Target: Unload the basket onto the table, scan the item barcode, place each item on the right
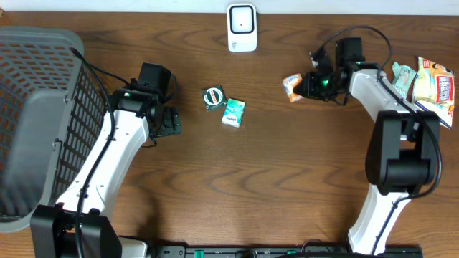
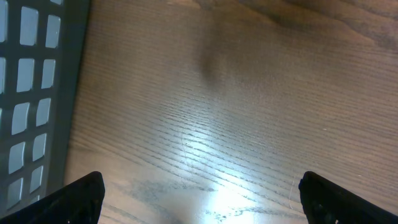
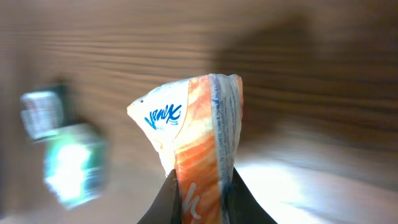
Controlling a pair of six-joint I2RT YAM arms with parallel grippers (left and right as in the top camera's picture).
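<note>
An orange and white snack packet is pinched between the fingers of my right gripper, which is shut on it at the back right of the table; in the right wrist view the packet stands up out of the gripper. The white barcode scanner stands at the table's back edge, left of the packet. My left gripper is open over bare wood left of centre; its two fingertips show wide apart with nothing between them.
A green square item and a teal box lie mid-table. A grey mesh basket fills the left side. Snack bags lie at the right edge.
</note>
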